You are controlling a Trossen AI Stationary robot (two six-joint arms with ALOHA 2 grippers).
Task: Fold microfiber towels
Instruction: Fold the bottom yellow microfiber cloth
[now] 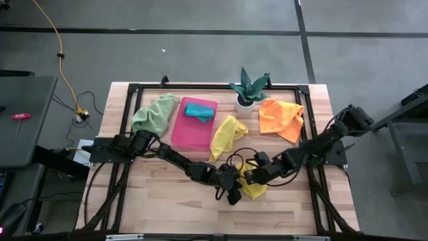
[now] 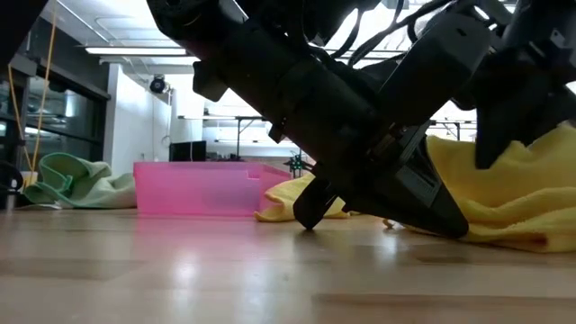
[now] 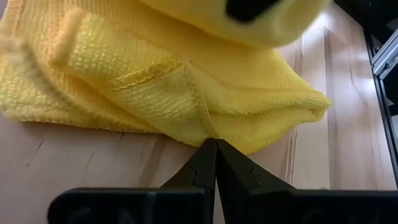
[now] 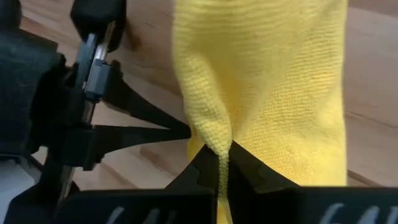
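gripping one yellow towel (image 1: pixel 255 188) near the pink tray (image 1: pixel 192 127): left gripper (image 3: pixel 216 147) and right gripper (image 4: pixel 219 163) both clenched on its edge. next, probably lift and fold over.

- The table (image 1: pixel 134 201) carries everything; both arms reach in over its near half and meet near the front middle.
- The left gripper (image 1: pixel 233 195) and the right gripper (image 1: pixel 245 178) sit just beside each other, both at one crumpled towel (image 1: pixel 255 190) lying there.
- A tray (image 1: pixel 190 130) lies toward the back, left of centre, with a towel in it (image 1: pixel 198 111).
- Another cloth (image 1: pixel 154 114) lies just left of the tray, touching its edge.
- A second loose towel (image 1: pixel 226 136) lies just right of the tray.
- A potted plant (image 1: pixel 248 90) stands at the back, with one more towel (image 1: pixel 281 118) to its right.
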